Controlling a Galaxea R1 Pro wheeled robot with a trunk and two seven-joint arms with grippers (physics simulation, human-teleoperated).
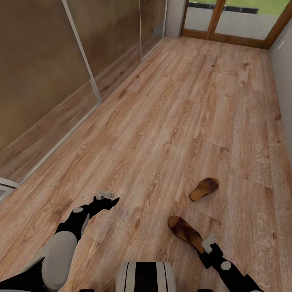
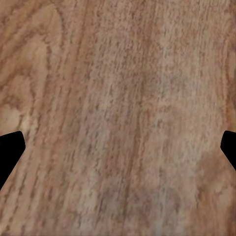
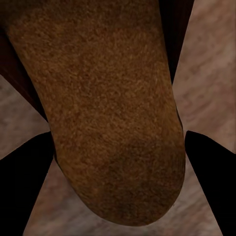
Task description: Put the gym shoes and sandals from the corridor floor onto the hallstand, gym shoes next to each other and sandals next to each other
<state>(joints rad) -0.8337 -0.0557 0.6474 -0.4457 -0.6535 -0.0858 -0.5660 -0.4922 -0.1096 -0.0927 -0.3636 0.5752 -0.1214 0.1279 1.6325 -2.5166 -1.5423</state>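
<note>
Because the dark brown leather sandal [image 3: 105,113] with its flat tan sole lies on the wood-plank floor [image 1: 162,121] directly beneath my right gripper [image 1: 209,242], whose jaws stand spread astride its rounded end, I judge it light, slightly flexible, best pinched across the sole edges.

I've got the right end effector [image 1: 209,242] over the heel of the near sandal [image 1: 186,233], so that end is covered from the head camera. On the right wrist camera that sandal [image 3: 103,113] runs off the frame, only the rounded end in view. Its fingertips [image 3: 211,172] are black shapes at the edges; contact, I can't tell. The far sandal [image 1: 204,188] is too small to read its straps.
</note>
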